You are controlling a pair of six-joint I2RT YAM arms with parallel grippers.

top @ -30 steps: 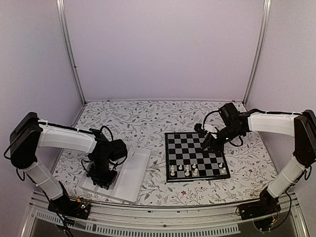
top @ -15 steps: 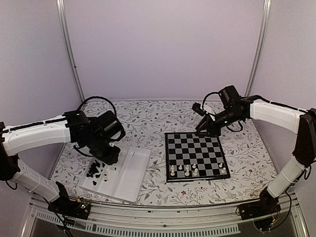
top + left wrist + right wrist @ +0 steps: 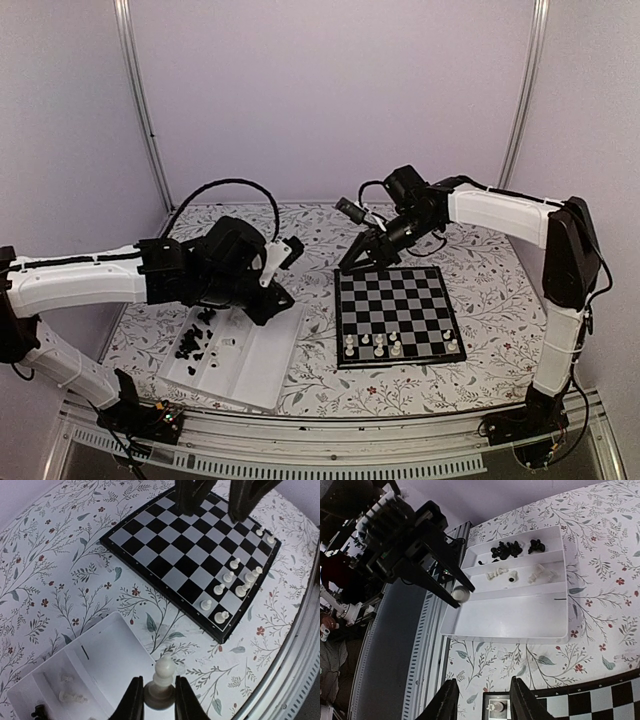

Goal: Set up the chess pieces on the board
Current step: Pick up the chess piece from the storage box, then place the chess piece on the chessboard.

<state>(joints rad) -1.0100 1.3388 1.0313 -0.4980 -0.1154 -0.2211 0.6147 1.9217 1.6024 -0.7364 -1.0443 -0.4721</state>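
Top external view is showing the board [image 3: 395, 312] lying right of the table's [image 3: 300, 230] centre, with white pieces [image 3: 378, 346] standing along its near edge, while a white tray [image 3: 262, 365] holding black pieces [image 3: 195, 338] is sitting toward the near left corner. Left wrist view is showing the left tool [image 3: 153, 700] pinching a white pawn [image 3: 162, 677] upright between its fingers, raised near the tray's board-side edge. Right wrist view is showing the right tool [image 3: 481, 700] with its fingers standing spread apart and gripping nothing, looking down on the tray, where loose white figures [image 3: 520, 574] are lying in the compartment beside the black ones.
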